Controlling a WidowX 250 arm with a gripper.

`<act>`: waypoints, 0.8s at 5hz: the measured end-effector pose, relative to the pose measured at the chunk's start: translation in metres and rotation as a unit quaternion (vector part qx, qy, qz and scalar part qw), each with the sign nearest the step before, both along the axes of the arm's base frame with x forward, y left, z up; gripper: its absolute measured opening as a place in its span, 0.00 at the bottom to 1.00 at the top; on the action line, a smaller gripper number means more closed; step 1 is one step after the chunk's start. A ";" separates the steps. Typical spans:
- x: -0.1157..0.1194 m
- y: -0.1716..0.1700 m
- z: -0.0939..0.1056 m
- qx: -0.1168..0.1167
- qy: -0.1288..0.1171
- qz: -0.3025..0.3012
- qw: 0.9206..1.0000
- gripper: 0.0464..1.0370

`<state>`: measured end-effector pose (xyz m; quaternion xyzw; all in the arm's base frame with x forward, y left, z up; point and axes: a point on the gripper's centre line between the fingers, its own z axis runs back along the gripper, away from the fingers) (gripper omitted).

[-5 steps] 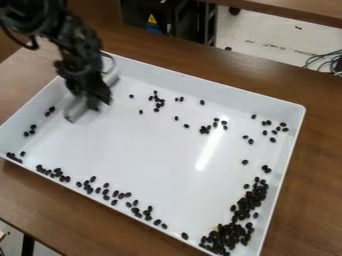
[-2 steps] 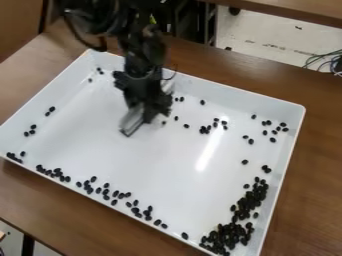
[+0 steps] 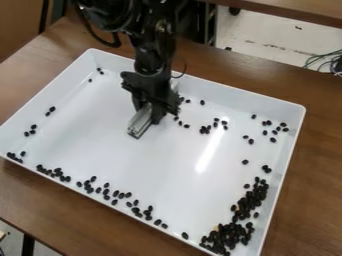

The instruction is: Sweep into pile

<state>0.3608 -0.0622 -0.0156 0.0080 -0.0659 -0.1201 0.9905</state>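
Observation:
The gripper (image 3: 153, 107) is low over the upper middle of the white tray, shut on a silver-grey bar (image 3: 139, 123) that slants down to the left. The bar's lower end is at or just above the tray floor; contact cannot be told. Dark beans lie densest in a heap (image 3: 230, 234) in the tray's lower right corner, continuing up the right wall. A looser row of beans (image 3: 100, 190) follows the lower left wall. Small groups (image 3: 206, 129) lie right of the gripper, with others (image 3: 270, 127) near the upper right corner. A few sit by the left wall.
The white tray (image 3: 298, 130) has raised walls all round and rests on a brown wooden table (image 3: 314, 200). Another wooden surface (image 3: 294, 9) stands behind. Cables (image 3: 327, 62) lie at the right edge of the view.
From the tray's upper left, the gripper has moved right with the bar to the upper middle. Several beans there now sit closer to the right-hand groups, and a few upper left ones are uncovered.

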 end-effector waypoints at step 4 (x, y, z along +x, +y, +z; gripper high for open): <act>-0.043 -0.104 0.011 -0.004 0.012 -0.118 0.993 0.31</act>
